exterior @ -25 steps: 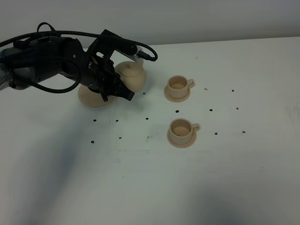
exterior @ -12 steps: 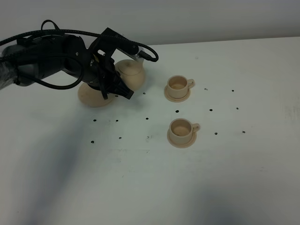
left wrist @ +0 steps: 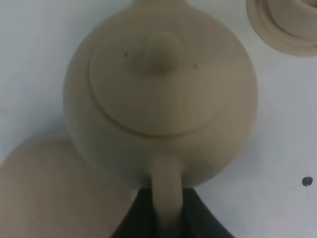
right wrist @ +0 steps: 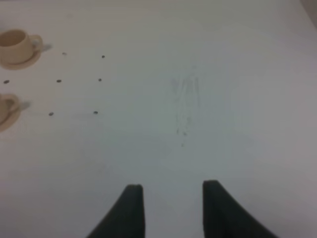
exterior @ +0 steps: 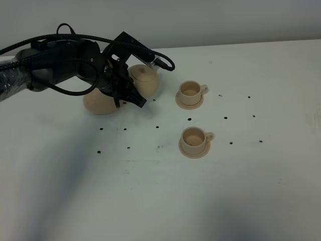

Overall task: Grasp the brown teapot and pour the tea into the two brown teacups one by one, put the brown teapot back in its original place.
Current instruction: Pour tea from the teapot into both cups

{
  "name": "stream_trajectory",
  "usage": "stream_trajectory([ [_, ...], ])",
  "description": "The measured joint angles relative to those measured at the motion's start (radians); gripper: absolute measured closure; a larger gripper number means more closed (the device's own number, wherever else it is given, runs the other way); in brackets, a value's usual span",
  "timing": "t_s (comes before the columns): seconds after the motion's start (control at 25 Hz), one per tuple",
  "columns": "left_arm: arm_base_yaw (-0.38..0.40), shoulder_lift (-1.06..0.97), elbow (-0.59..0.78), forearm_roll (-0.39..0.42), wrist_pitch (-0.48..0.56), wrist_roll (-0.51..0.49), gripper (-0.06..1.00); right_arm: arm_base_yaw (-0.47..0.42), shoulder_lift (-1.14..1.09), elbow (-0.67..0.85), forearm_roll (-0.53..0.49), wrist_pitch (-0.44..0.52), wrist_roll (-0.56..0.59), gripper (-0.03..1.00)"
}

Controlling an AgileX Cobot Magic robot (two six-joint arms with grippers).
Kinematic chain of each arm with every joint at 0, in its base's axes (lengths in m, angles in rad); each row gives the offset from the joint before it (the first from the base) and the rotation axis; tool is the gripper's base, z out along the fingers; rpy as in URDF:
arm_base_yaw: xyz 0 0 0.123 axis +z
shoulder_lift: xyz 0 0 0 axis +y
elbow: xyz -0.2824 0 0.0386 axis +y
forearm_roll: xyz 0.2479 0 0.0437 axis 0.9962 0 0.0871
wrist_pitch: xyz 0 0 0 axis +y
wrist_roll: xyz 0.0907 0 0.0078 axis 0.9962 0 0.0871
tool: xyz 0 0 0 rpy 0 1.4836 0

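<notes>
The brown teapot [exterior: 144, 80] is held by its loop handle [left wrist: 166, 191] in my left gripper [exterior: 128, 91], which is shut on it. The pot is upright with its lid on. It hangs just right of the wide round saucer [exterior: 99, 104], its original place, seen bare in the left wrist view [left wrist: 47, 193]. The two brown teacups stand on their small saucers to the right, the far one [exterior: 190, 92] and the near one [exterior: 194, 139]. My right gripper [right wrist: 171, 196] is open over bare table, and both cups [right wrist: 17, 43] [right wrist: 5, 110] lie far off at that view's edge.
The white table [exterior: 251, 191] carries small dark dots [exterior: 189, 119] around the cups. The left arm's black cables [exterior: 75, 36] arch over the saucer. The far cup's saucer rim [left wrist: 287, 34] shows just beyond the teapot in the left wrist view.
The left arm has shifted a little to the right, carrying the teapot toward the cups. The cups have not moved.
</notes>
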Motion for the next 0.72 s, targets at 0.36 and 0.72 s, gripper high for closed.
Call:
stream_trajectory([
  [0.36, -0.035, 0.0, 0.0, 0.025, -0.017, 0.0, 0.86, 0.0, 0.0, 0.0, 0.0, 0.0, 0.0, 0.66],
  [0.72, -0.053, 0.0, 0.0, 0.038, -0.008, 0.0, 0.86, 0.0, 0.0, 0.0, 0.0, 0.0, 0.0, 0.66],
])
